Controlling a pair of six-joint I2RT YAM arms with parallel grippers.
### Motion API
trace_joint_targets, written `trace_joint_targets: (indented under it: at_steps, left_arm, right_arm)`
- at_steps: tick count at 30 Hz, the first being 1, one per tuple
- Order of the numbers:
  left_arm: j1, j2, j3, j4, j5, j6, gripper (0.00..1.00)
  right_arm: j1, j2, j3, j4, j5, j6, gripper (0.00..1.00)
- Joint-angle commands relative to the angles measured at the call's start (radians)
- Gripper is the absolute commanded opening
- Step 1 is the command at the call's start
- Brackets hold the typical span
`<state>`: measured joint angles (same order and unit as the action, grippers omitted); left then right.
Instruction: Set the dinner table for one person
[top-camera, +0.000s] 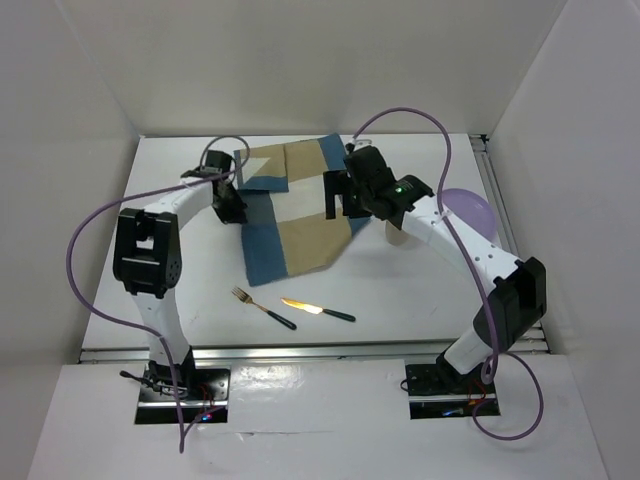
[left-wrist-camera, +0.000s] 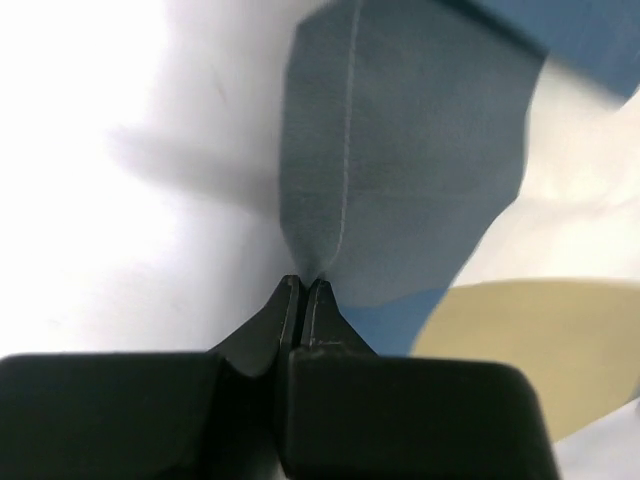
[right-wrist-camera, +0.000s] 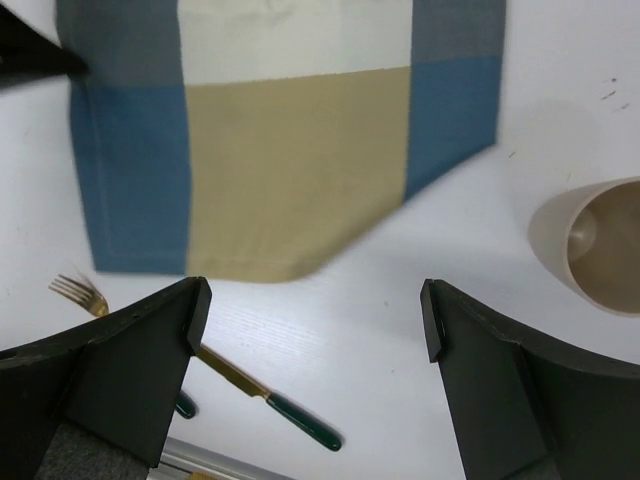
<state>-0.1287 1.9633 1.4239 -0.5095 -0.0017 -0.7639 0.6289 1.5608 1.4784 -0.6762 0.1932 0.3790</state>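
Left tool (left-wrist-camera: 303, 287) clamps a folded edge of the checked placemat (top-camera: 292, 240), upper centre; right tool (right-wrist-camera: 315, 300) hangs spread apart. Best drawn outward slowly, flattening it on the counter (top-camera: 400, 290).

A blue-and-tan checked placemat (top-camera: 295, 210) lies partly folded; nearer the camera, a fork (top-camera: 264, 308) and knife (top-camera: 318, 310) lie close together; a beige cup (right-wrist-camera: 590, 245) and purple dish (top-camera: 470, 208) sit right.

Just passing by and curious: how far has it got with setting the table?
Early on. The left tool pinches the placemat, which isn't lying flat yet; the right tool hangs open above it. The fork, knife, cup and purple dish sit off the mat, not yet arranged.
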Motion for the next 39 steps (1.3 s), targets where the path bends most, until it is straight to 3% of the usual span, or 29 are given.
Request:
trace_joint_targets:
  at_steps: [1, 5, 9, 10, 12, 13, 17, 21, 23, 26, 33, 37, 39]
  left_arm:
    - [0.066, 0.034, 0.149, -0.076, -0.069, 0.054, 0.0]
    - [0.152, 0.088, 0.271, -0.129, -0.153, 0.081, 0.0]
    - [0.176, 0.077, 0.334, -0.151, -0.123, 0.156, 0.38]
    - [0.176, 0.056, 0.346, -0.167, -0.097, 0.17, 0.53]
    - [0.158, 0.016, 0.316, -0.178, -0.057, 0.193, 0.55]
    - [0.147, -0.012, 0.284, -0.178, -0.032, 0.207, 0.62]
    - [0.083, -0.18, -0.013, -0.123, 0.1, 0.195, 0.63]
    - [0.058, -0.366, -0.281, -0.026, 0.254, 0.088, 0.85]
    - [0.025, -0.406, -0.354, 0.008, 0.284, 0.058, 0.9]
    - [-0.003, -0.417, -0.416, 0.017, 0.272, 0.037, 0.91]
    - [-0.035, -0.321, -0.456, 0.072, 0.307, -0.035, 0.89]
    - [-0.046, -0.253, -0.439, 0.103, 0.272, -0.055, 0.89]
    - [-0.046, -0.215, -0.425, 0.115, 0.258, -0.064, 0.86]
  right_arm:
    - [0.002, 0.025, -0.004, -0.025, -0.07, -0.037, 1.0]
    - [0.002, 0.119, 0.016, -0.101, -0.094, -0.037, 1.0]
    - [0.002, 0.224, 0.04, -0.122, -0.094, -0.037, 1.0]
    - [0.002, 0.244, 0.063, -0.122, -0.094, -0.037, 1.0]
    - [0.002, 0.286, 0.094, -0.109, -0.127, -0.037, 1.0]
    - [0.002, 0.333, 0.114, -0.1, -0.138, -0.037, 1.0]
    - [0.002, 0.444, 0.213, -0.077, -0.17, -0.019, 0.98]
    - [-0.008, 0.548, 0.298, -0.051, -0.19, 0.0, 0.98]
    - [-0.008, 0.625, 0.379, -0.08, -0.178, 0.012, 0.99]
    - [-0.017, 0.696, 0.453, -0.102, -0.147, 0.021, 0.99]
    - [-0.067, 0.705, 0.383, -0.022, -0.21, 0.086, 0.97]
    - [-0.107, 0.683, 0.312, 0.052, -0.297, 0.086, 0.85]
    - [-0.107, 0.683, 0.301, 0.082, -0.322, 0.086, 0.66]
